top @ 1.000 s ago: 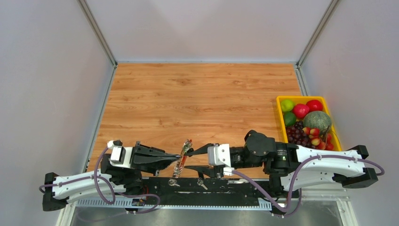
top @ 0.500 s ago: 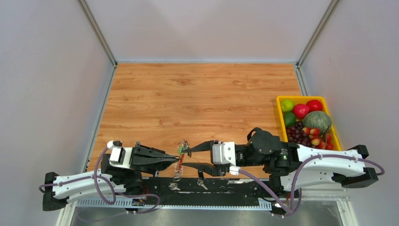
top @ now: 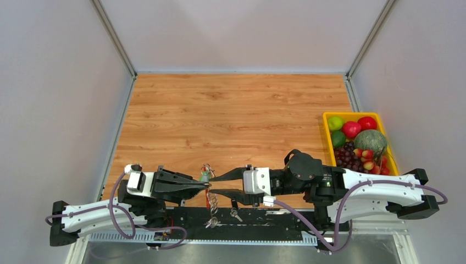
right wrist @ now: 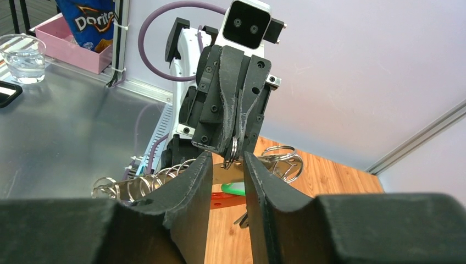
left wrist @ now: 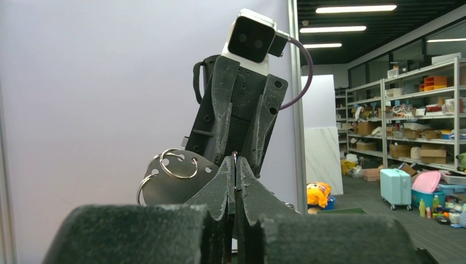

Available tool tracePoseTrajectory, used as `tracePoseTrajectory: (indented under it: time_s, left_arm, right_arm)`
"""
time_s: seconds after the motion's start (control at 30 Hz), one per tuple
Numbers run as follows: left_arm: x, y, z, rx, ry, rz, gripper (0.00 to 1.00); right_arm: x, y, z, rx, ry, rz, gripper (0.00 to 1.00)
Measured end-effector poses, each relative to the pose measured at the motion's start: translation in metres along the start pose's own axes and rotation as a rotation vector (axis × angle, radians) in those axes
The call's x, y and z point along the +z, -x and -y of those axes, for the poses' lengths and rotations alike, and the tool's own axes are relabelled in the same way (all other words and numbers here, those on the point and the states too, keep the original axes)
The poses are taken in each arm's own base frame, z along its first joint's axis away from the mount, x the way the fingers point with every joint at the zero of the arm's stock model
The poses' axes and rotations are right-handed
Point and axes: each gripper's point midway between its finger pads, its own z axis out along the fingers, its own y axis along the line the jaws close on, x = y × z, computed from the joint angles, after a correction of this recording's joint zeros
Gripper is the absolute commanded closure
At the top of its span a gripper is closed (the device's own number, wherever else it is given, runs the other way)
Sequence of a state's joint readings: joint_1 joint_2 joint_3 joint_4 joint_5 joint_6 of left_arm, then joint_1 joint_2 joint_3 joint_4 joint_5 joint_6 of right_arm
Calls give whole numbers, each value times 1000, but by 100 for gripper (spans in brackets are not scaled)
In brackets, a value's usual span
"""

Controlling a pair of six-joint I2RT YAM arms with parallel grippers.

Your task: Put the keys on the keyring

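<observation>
**Right hand [top: 212,185] closed in on the pinched keyring [top: 211,204]**

Sliding leftward from where it had been a second earlier, the right hand had come nose to nose with the left hand [top: 205,186]. Its jaws had narrowed but still showed a gap, and they gripped nothing visible.

Nearest, the keyring's coiled chain had swung down to hang over the black base rail [top: 264,217], near a loose key [top: 235,215]. Just above, the left hand was clamped tight on a small silver ring of the keyring, with the green tag [top: 204,176] and split rings [left wrist: 177,164] alongside.

Doing this step well would probably mean holding that ring steady and prising its coil only slightly before a key is brought in.

Whether the right fingers [right wrist: 193,184] touched the ring was unclear, and any other keys were too small to make out.

Farther off stretched the wooden worktop [top: 236,115] and a yellow fruit tray [top: 327,118].
</observation>
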State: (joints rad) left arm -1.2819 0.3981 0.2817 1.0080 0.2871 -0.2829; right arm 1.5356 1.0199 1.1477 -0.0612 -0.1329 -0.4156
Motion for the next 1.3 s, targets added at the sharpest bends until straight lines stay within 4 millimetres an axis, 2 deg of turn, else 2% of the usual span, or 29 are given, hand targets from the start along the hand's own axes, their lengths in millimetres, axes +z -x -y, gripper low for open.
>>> tracePoseTrajectory:
  time_s: [0.2,0.43,0.5,0.87,0.9,1.0,1.07,1.3]
  left_arm:
    - [0,2,1,-1,-3,9,100]
    - [2,4,2,-2,-14,22,100]
    - [2,6,3,-2,-17,27,100]
    - [4,12,6,1,-37,58,99]
    - [4,12,6,0,-36,59,96]
    - [4,12,5,-4,-25,57,76]
    - [2,11,3,-13,-10,46,68]
    - [-4,10,-3,-25,40,22,51]
  right_arm:
    - [3,0,1,-8,-1,3,74]
    - [4,1,0,-11,2,10,90]
    - [5,2,0,-13,2,16,100]
    - [9,8,1,-19,2,41,100]
    - [9,8,1,-19,2,43,100]
    - [9,9,2,-18,-4,43,100]
    - [8,6,2,-18,-13,37,100]
    - [3,-4,7,-24,-55,8,100]
